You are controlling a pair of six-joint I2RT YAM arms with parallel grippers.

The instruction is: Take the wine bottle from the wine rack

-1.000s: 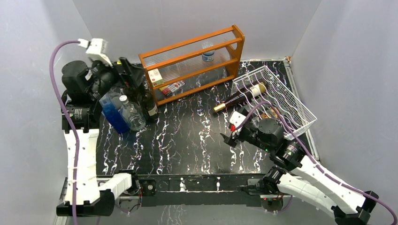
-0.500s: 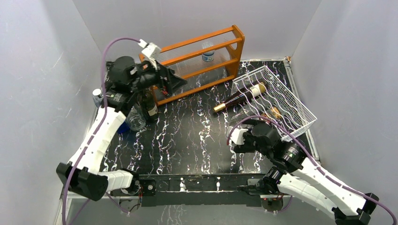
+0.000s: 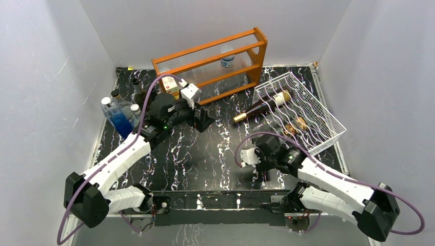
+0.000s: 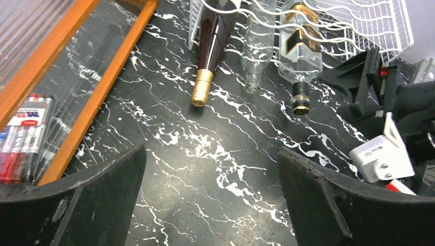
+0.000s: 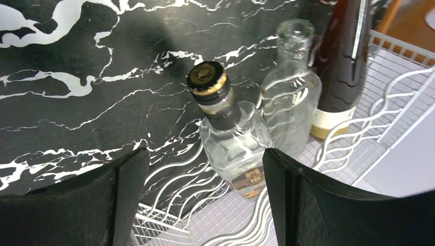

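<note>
Wine bottle [image 3: 259, 108] lies in the wine rack [image 3: 318, 110], neck poking out, well ahead of the left claw [image 3: 205, 122] and beyond the right claw [image 3: 268, 146].

Left wrist: the fingers are spread and empty, with the wine bottle [image 4: 213, 41] far ahead.

Right wrist: the fingers are also apart, and the bottle [image 5: 341, 56] is ahead to the right.
</note>
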